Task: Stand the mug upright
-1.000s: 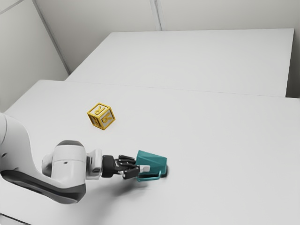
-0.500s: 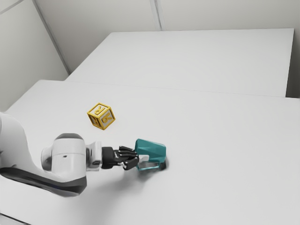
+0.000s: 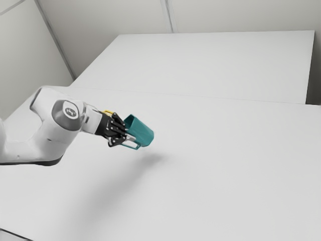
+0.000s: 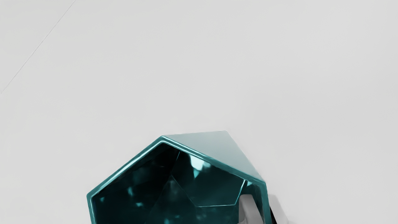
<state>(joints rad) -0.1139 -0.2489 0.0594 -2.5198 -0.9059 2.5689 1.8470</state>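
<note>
Mug [image 3: 143,132] hangs tilted in the gripper [image 3: 130,137], yellow block [image 3: 107,112] mostly hidden behind.

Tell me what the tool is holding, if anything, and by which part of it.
The tool holds the mug by its wall at the rim, one finger inside, one outside.

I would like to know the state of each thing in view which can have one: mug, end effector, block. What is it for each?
Mug: held above the table, tilted, not upright; its open mouth faces the end effector.
End effector: closed on the mug's wall, one finger inside, the other outside.
Block: mostly hidden behind the end effector; how it sits, I cannot tell.
</note>
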